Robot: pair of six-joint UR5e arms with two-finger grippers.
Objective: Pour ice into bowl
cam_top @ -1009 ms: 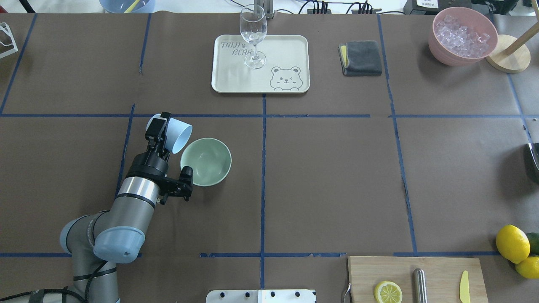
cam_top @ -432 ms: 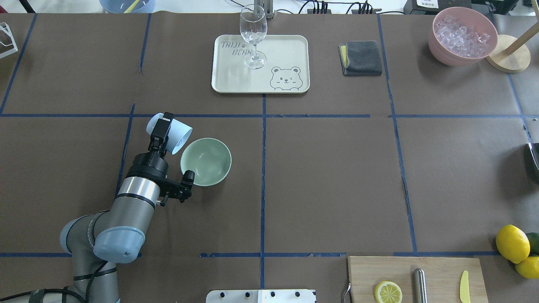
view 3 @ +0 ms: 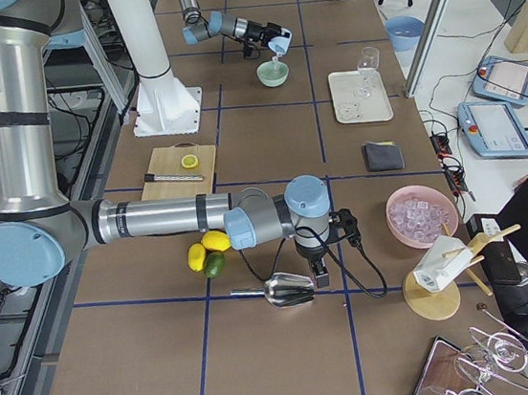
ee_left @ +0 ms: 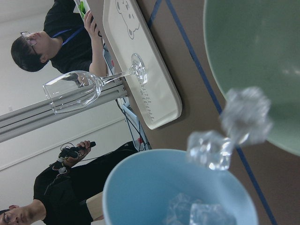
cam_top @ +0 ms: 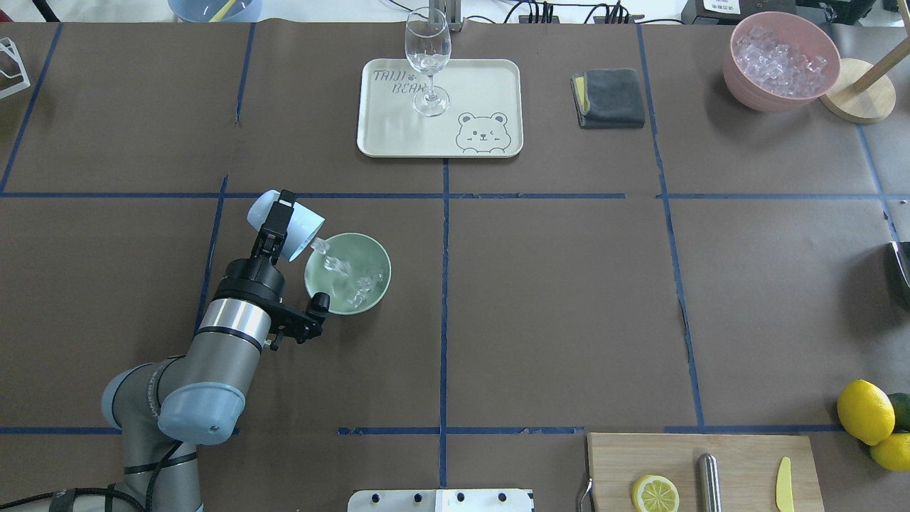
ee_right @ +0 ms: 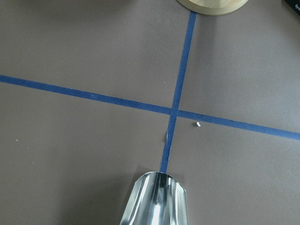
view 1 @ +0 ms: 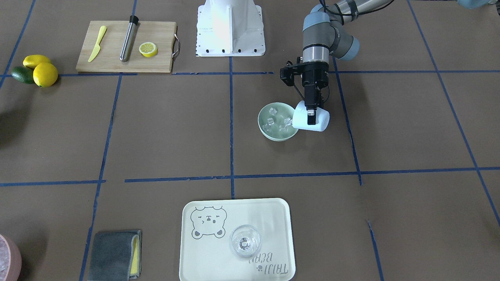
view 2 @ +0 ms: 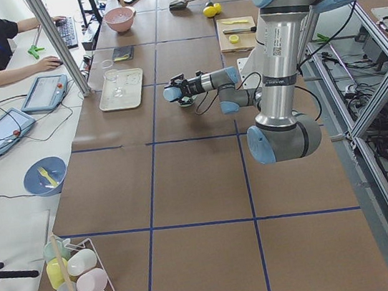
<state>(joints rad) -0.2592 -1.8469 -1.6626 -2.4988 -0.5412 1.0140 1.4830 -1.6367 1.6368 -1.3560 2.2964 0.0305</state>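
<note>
My left gripper (cam_top: 279, 222) is shut on a light blue cup (cam_top: 304, 229) and holds it tipped on its side, mouth over the far left rim of the pale mint-green bowl (cam_top: 380, 281). Clear ice cubes (cam_top: 334, 267) are spilling from the cup's mouth into the bowl. The front-facing view shows the gripper (view 1: 311, 113), the cup (view 1: 319, 121) and several cubes (view 1: 273, 125) lying in the bowl (view 1: 269, 133). The left wrist view shows falling cubes (ee_left: 246, 115), the cup's rim (ee_left: 140, 187) and more ice inside. My right gripper (view 3: 319, 270) is by a metal scoop (view 3: 290, 291); I cannot tell whether it is open or shut.
A cream bear tray (cam_top: 384, 135) with a wine glass (cam_top: 428, 57) stands at the far middle. A grey cloth (cam_top: 611, 98) and a pink bowl of ice (cam_top: 753, 92) are far right. A cutting board (cam_top: 746, 462) and lemons (cam_top: 864, 411) are near right.
The left gripper has tipped the blue cup further over. Ice now falls from it into the bowl, which was empty before.
</note>
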